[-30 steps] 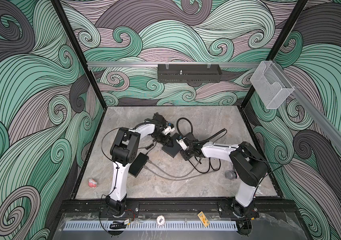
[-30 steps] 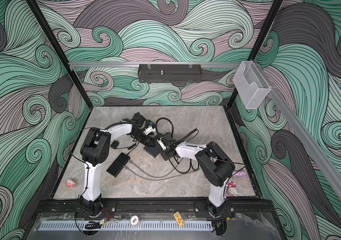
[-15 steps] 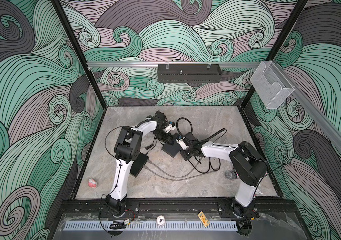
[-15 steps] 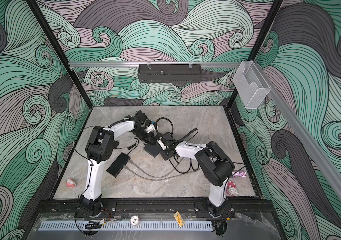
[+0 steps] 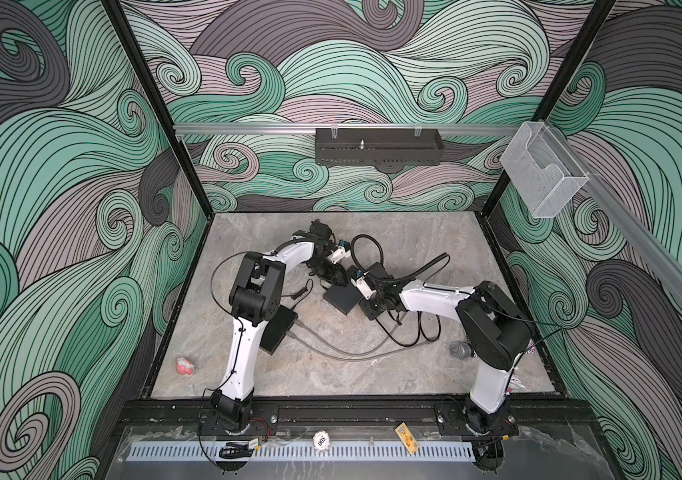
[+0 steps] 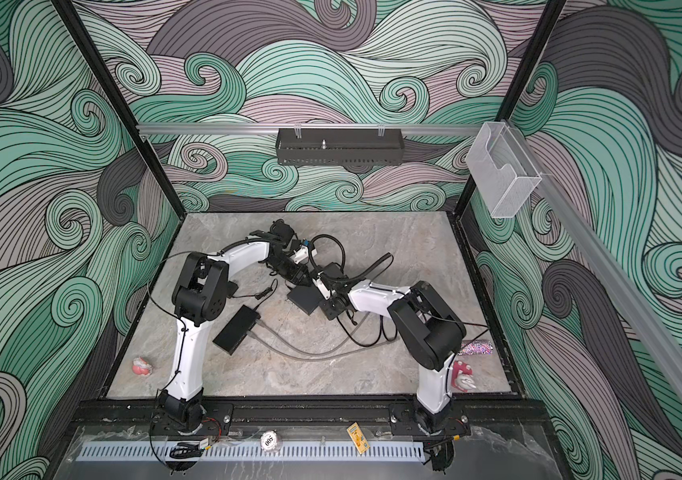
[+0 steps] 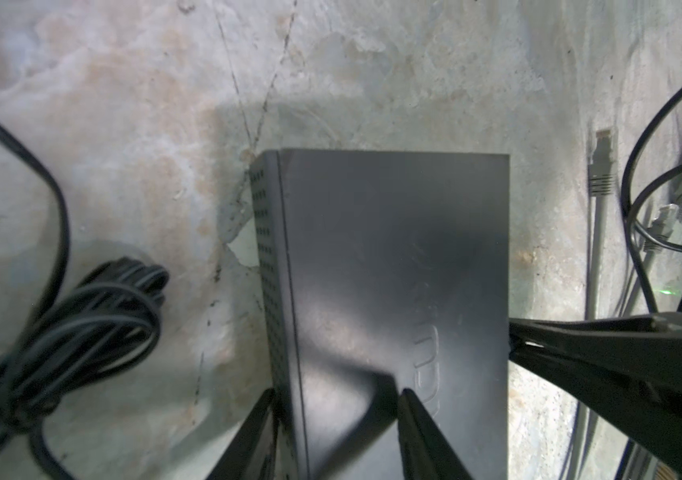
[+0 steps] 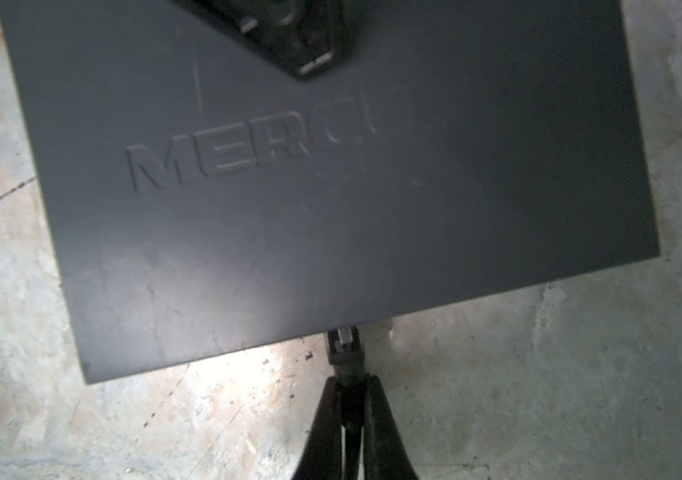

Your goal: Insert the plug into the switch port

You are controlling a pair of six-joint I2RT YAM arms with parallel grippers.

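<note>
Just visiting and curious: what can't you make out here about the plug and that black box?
Ports: hidden under the switch top in the right wrist view, so how deep the plug sits is unknown.
Left gripper: in the left wrist view it straddles the switch's edge; whether it presses is unclear.
Both top views: plug too small.

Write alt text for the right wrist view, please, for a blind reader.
The right hand pinches a small dark plug at the edge of a dark grey switch embossed MERCU. The switch lies on a mottled stone table.
</note>
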